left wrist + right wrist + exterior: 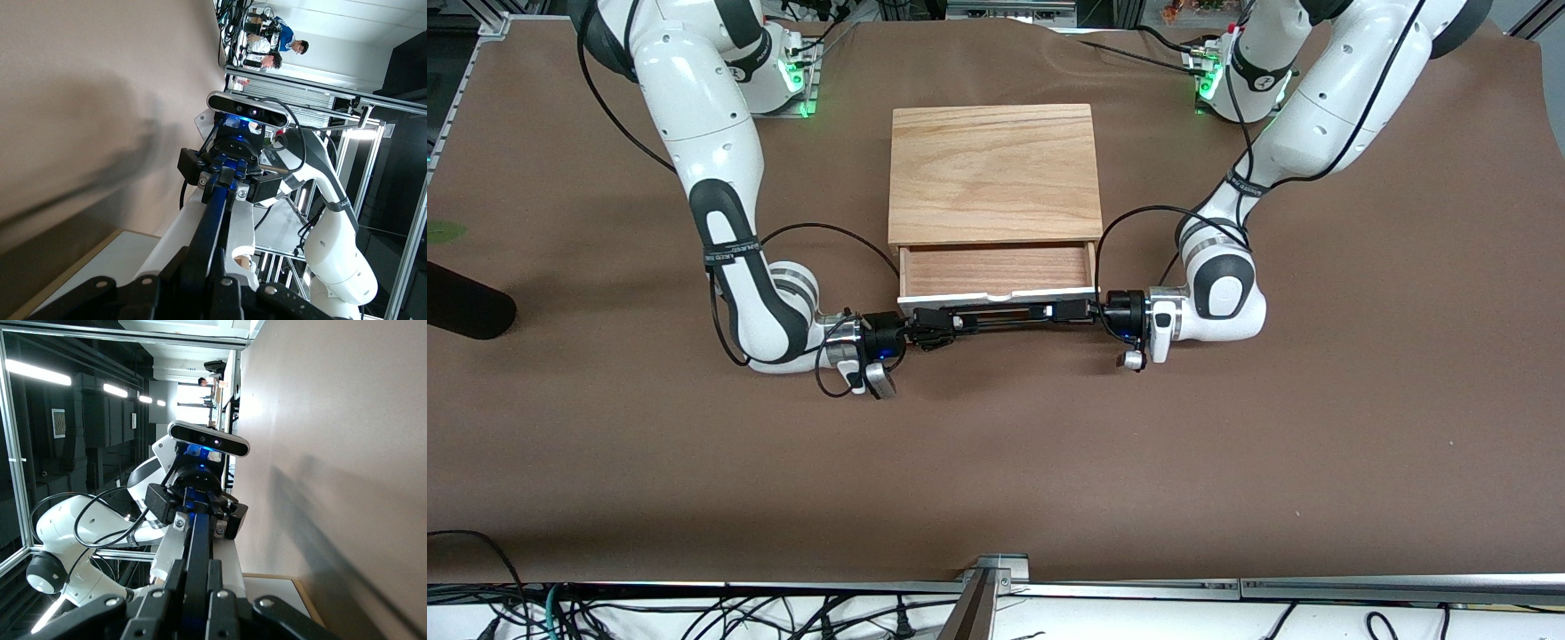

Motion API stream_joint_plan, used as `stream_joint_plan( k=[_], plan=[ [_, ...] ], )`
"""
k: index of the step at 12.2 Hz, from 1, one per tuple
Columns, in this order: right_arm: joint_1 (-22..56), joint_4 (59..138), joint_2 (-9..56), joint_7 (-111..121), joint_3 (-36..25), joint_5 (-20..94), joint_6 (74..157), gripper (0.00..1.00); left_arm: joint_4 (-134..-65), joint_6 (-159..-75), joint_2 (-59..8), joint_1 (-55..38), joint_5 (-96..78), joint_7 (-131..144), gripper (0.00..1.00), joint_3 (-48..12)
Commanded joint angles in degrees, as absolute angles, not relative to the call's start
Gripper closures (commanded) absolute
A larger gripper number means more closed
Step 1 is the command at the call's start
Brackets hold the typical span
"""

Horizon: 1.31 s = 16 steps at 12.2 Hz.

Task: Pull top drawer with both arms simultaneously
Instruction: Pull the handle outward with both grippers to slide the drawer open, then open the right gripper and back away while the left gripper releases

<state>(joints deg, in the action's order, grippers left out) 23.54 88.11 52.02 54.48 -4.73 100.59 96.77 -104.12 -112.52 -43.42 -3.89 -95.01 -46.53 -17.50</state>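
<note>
The top drawer (996, 269) stands pulled partway out of the light-wood box (992, 169), and its reddish-brown inside shows. Its long black bar handle (1005, 315) runs along the white front. My right gripper (941, 320) is shut on the handle's end toward the right arm. My left gripper (1069, 310) is shut on the end toward the left arm. In the left wrist view my left gripper (213, 283) clamps the handle (212, 223), with the right gripper (223, 175) farther along the bar. In the right wrist view my right gripper (193, 593) clamps the handle (199, 540).
Brown cloth (996, 462) covers the table. A dark rounded object (463, 307) juts in at the right arm's end, with a green leaf (445, 233) beside it. A metal rail (987, 578) and cables run along the table edge nearest the front camera.
</note>
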Motion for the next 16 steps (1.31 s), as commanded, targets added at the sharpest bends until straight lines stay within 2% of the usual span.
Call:
stream_joint_plan(
  k=[1, 3, 4, 5, 6, 7, 8, 9, 12, 14, 16],
  plan=[
    [20.66, 81.92, 53.70, 51.06, -4.92, 103.54, 101.86, 0.87, -104.76, -112.76, -43.24, -4.66, -93.43, -41.48, 1.00, -16.96],
    [20.65, 81.65, 54.14, 51.06, -4.92, 103.54, 101.87, 0.87, -105.38, -112.50, -43.07, -4.48, -93.34, -41.83, 0.97, -16.96],
    [20.65, 81.65, 54.14, 51.15, -5.01, 103.45, 101.87, 0.83, -105.73, -112.41, -42.98, -4.40, -93.34, -42.27, 0.75, -16.96],
    [20.65, 81.74, 54.14, 51.15, -5.01, 103.45, 101.87, 0.56, -105.73, -112.33, -42.89, -4.39, -93.34, -42.36, 0.70, -16.96],
    [20.65, 81.74, 54.14, 51.15, -5.01, 103.45, 101.87, 0.24, -105.99, -112.24, -42.80, -4.22, -93.34, -42.36, 0.66, -16.96],
    [20.65, 81.74, 54.05, 51.15, -4.92, 103.45, 101.87, 0.01, -106.17, -112.15, -42.72, -4.22, -93.34, -42.36, 0.57, -16.96],
    [20.74, 81.74, 53.88, 51.15, -5.01, 103.36, 101.95, 0.00, -106.52, -112.15, -42.54, -4.04, -93.34, -42.54, 0.23, -16.96],
    [20.74, 81.65, 53.62, 51.15, -5.36, 103.10, 102.65, 0.00, -107.31, -112.06, -42.10, -3.87, -93.34, -42.71, 0.00, -16.96],
    [21.80, 81.65, 49.50, 43.11, -10.62, 93.13, 104.77, 0.00, -107.58, -111.97, -41.05, -3.43, -93.34, -41.57, 0.00, -16.96],
    [21.62, 81.65, 44.85, 35.28, -14.57, 81.71, 104.33, 0.00, -107.67, -111.80, -40.17, -2.11, -92.99, -40.44, 0.00, -16.53],
    [21.53, 81.65, 40.10, 30.78, -17.92, 67.31, 104.06, 0.00, -106.62, -111.36, -38.07, -2.02, -86.61, -37.03, 0.00, -13.29]
  ],
)
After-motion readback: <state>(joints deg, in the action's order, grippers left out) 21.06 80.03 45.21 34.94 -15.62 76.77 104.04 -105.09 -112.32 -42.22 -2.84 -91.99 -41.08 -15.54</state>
